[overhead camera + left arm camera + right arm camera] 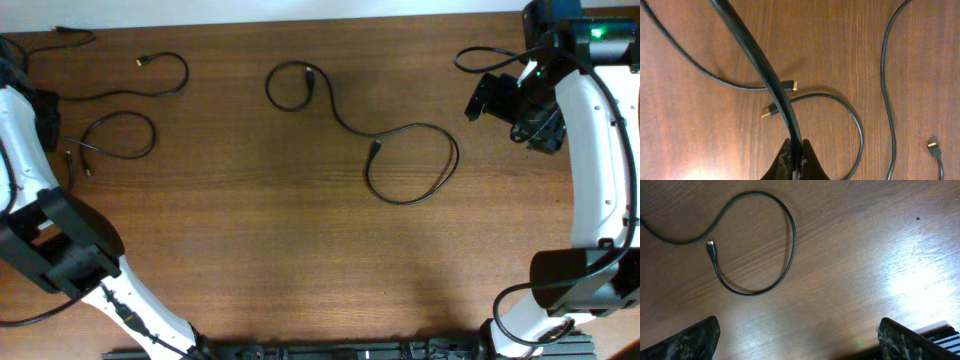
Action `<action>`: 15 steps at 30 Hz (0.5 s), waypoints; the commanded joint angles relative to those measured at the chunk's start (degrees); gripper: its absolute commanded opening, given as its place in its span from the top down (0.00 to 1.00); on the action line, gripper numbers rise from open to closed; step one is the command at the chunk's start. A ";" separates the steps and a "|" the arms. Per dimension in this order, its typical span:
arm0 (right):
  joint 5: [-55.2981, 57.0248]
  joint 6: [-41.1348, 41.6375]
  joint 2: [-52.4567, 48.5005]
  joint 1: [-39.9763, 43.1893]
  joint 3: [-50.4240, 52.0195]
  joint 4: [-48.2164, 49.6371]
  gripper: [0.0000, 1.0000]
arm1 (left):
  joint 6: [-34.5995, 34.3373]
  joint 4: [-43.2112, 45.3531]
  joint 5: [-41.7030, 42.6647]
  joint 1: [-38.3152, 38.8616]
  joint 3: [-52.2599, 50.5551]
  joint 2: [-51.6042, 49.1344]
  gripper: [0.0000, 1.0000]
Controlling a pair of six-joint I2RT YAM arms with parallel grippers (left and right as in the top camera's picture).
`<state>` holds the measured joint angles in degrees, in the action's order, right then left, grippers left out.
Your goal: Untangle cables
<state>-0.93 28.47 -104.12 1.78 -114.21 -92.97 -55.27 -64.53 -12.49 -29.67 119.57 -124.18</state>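
Observation:
Three thin black cables lie apart on the wooden table. The middle cable (410, 165) makes two loops; its larger loop and a plug show in the right wrist view (790, 240). A small looped cable (120, 135) lies at the left, with one plug end on the table and its other end running up to my left gripper. A long cable (170, 85) runs along the far left. My left gripper (45, 120) is shut on a black cable (765, 70) that rises from between its fingers (796, 155). My right gripper (487, 98) is open and empty (802, 347), to the right of the middle cable.
Another cable end with a plug (935, 148) lies to the right of the left gripper. The right arm's own thicker wire (480, 55) curls at the back right. A black strip (330, 352) runs along the table's front edge.

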 commanded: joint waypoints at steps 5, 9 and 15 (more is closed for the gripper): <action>0.09 0.09 0.66 0.13 -0.33 0.00 0.02 | 9.42 7.10 -0.94 -0.07 -4.37 -1.77 1.00; 0.09 0.09 0.66 0.11 -0.33 0.00 0.02 | 24.87 12.70 -1.09 -0.07 -4.37 -6.16 0.94; 0.09 0.09 0.66 0.13 -0.33 0.00 0.02 | 32.46 14.75 -1.90 0.20 -4.37 -11.32 0.96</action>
<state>-0.93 28.47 -104.12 1.78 -114.21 -93.01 -30.11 -50.85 -13.54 -29.65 115.85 -133.75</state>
